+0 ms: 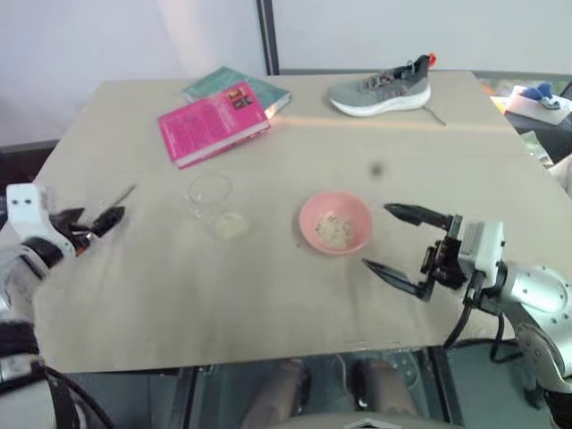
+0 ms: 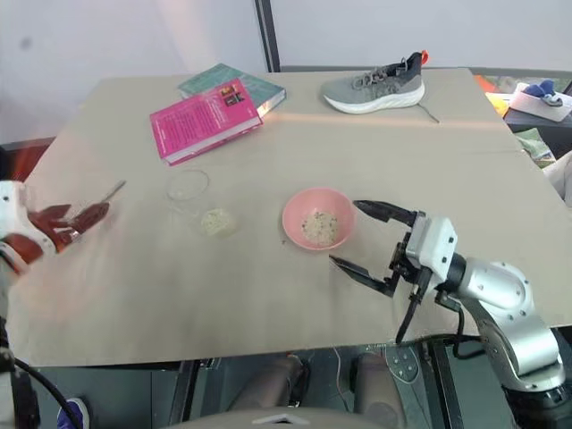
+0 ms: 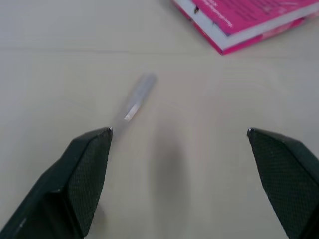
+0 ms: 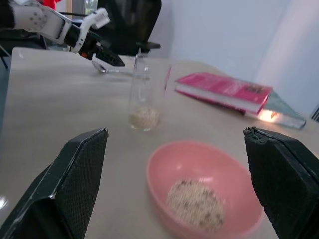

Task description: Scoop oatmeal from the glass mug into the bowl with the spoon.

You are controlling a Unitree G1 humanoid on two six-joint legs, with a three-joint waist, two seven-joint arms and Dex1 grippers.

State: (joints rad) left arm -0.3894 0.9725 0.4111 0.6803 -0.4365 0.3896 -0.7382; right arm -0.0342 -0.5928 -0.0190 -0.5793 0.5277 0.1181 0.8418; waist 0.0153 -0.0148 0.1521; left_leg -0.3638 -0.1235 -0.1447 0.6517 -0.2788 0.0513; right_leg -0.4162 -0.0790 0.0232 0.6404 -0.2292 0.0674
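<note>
You are looking down on the table (image 1: pixel 268 295) with both arms spread apart. Your left gripper (image 1: pixel 100 221) is hovering at the table's 9 o'clock edge, its fingers standing wide apart and gripping nothing. The spoon (image 1: pixel 122 194) is lying flat on the table just past those fingertips, toward 1 o'clock from them; in the left wrist view its blurred handle (image 3: pixel 137 97) is sitting close to one finger, and you cannot tell whether they are touching.

Your right gripper (image 1: pixel 399 239) is sitting at 3 o'clock of the bowl (image 1: pixel 335 222), near it but apart, jaws spread fully and empty, pointing across toward the bowl. The bowl is resting near the table's middle and is holding a small heap of oatmeal (image 1: pixel 334 231).

The mug (image 1: pixel 214 204) is standing upright at 9 o'clock of the bowl, well apart from it, with a thin layer of oatmeal at its bottom (image 4: pixel 143 117). A pink book (image 1: pixel 213 122) is lying at 12 o'clock of the mug, and a shoe (image 1: pixel 382 90) is sitting at the far edge.
</note>
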